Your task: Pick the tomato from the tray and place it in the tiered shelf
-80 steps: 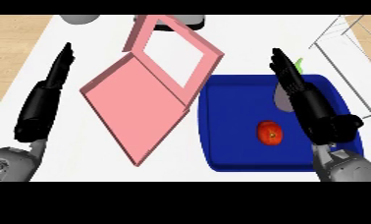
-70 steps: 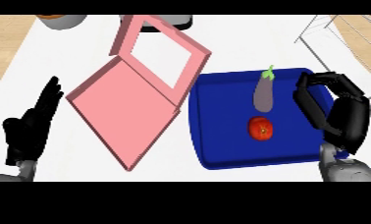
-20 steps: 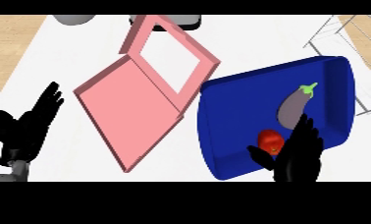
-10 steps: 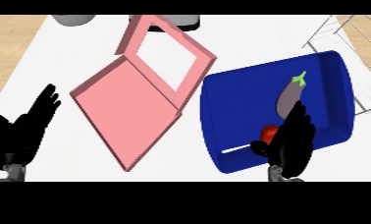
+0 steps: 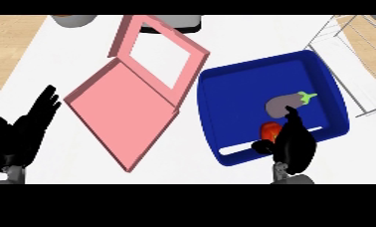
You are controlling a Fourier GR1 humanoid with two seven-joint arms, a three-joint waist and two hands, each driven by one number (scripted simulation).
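**Change since four seconds ago.** The right hand (image 5: 295, 144) has left the tray's right side and now stands at the tray's near edge, against the tomato. The left hand (image 5: 26, 131) has dropped back to the view's lower left corner. The tray lies turned in the view, its right end higher than before.

**Tomato** (image 5: 269, 130). Red, small, in the blue tray (image 5: 235, 86) near its front wall. It is just below the aubergine and touching, or all but touching, the right hand.

**Aubergine** (image 5: 283, 104). Grey-purple with a green stalk end. It lies in the same tray, just beyond the tomato.

**Right hand.** The fingers are bending at the tomato's right side, with one fingertip sticking up toward the aubergine. The thumb is set apart to the left, below the fruit. A beginning curl by the tomato is visible.

**Left hand.** Open with the fingers straight and close together, it rests on the counter (image 5: 66, 56).

**Tiered shelf** (image 5: 345, 32). White wire, at the upper right, beyond the tray's far corner and well apart from the tomato.

**Pink hinged case** (image 5: 129, 116). It lies open to the left of the tray.

**Step in hand.** This is judged to be the grasp, with the hand placed but not yet closed.

**Next move.** The fingers and thumb need to close on the tomato without catching the aubergine. The tomato then has to be lifted over the tray wall and carried up and to the right, to the shelf.
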